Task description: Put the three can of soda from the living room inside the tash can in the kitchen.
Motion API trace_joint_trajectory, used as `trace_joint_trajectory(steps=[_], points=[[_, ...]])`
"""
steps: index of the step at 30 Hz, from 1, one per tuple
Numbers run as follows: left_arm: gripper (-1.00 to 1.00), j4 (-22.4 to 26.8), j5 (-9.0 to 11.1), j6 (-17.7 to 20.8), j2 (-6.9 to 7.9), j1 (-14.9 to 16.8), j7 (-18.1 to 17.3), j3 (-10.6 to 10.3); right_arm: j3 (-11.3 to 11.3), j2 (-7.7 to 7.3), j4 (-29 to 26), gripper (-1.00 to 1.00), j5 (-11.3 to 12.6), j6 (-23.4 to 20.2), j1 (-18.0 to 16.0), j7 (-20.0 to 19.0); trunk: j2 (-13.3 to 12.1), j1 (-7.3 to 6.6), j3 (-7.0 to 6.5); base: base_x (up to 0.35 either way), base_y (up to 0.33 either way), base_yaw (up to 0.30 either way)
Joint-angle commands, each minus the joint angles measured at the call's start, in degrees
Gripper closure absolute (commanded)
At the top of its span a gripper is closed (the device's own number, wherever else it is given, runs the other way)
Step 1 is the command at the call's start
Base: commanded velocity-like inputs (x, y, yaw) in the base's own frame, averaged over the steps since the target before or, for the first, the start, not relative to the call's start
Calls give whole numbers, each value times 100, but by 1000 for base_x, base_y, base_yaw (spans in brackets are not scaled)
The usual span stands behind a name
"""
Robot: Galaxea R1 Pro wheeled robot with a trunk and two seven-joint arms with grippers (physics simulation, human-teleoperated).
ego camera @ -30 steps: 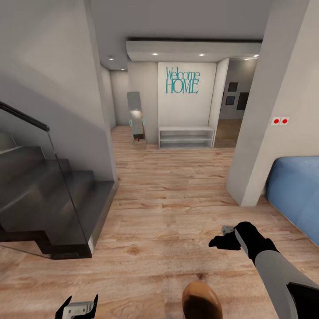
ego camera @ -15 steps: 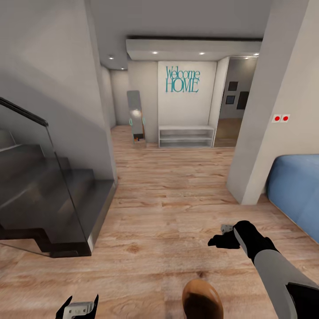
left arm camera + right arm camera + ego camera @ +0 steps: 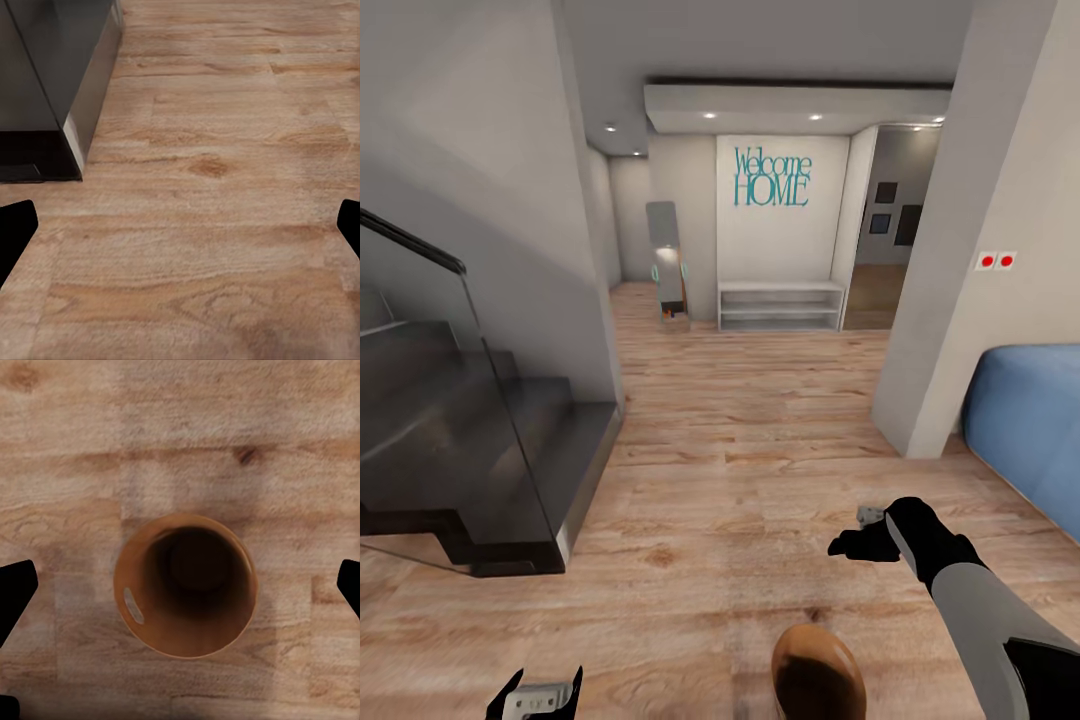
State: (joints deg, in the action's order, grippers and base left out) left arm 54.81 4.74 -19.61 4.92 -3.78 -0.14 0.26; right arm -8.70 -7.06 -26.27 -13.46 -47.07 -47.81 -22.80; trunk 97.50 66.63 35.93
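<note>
The tash can (image 3: 815, 675), a round tan-orange bin with a dark inside, stands on the wood floor at the near edge of the head view. In the right wrist view I look straight down into the tash can (image 3: 186, 585) and see just its dark wall and bottom. My right gripper (image 3: 863, 538) hangs open above it, its black fingertips (image 3: 16, 589) wide apart and touching nothing. My left gripper (image 3: 538, 695) is low at the near left, open over bare floor (image 3: 202, 225). The cans of soda are out of view.
A dark staircase (image 3: 470, 450) with a glass railing rises at the left. A blue sofa (image 3: 1030, 430) sits at the right beside a grey wall corner (image 3: 950, 330). The hallway of wood floor (image 3: 740, 420) runs ahead to a white shelf (image 3: 780, 308) under a "Welcome HOME" sign.
The whole head view has shifted slightly, so the camera has moved. Both arms keep nearly the same places in the picture, but the tash can has shifted slightly up.
</note>
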Motion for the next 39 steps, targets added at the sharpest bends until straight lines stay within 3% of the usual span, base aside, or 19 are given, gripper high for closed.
trace_joint_trajectory(steps=[1, 18, 26, 39], points=[[-100, -1, 0, 2, 0, 0, 1, 0, 0, -1, 0, -100, 1, -1, 0, -1, 42, 23, 18, 0, 0, 0], [-100, -86, -8, 25, -2, 8, 5, 0, 0, -52, -16, -100, 1, -40, 0, -15, 723, 396, 324, 0, 0, 0], [-100, -121, -8, 33, -6, 9, 6, 0, 0, -61, -358, -100, 6, -436, 4, -14, 1044, 572, 467, 0, 0, 0], [-100, -183, -7, 36, -8, 9, 6, 0, 0, -48, -535, -100, 9, -539, 8, -7, 1566, 857, 708, 0, 0, 0]])
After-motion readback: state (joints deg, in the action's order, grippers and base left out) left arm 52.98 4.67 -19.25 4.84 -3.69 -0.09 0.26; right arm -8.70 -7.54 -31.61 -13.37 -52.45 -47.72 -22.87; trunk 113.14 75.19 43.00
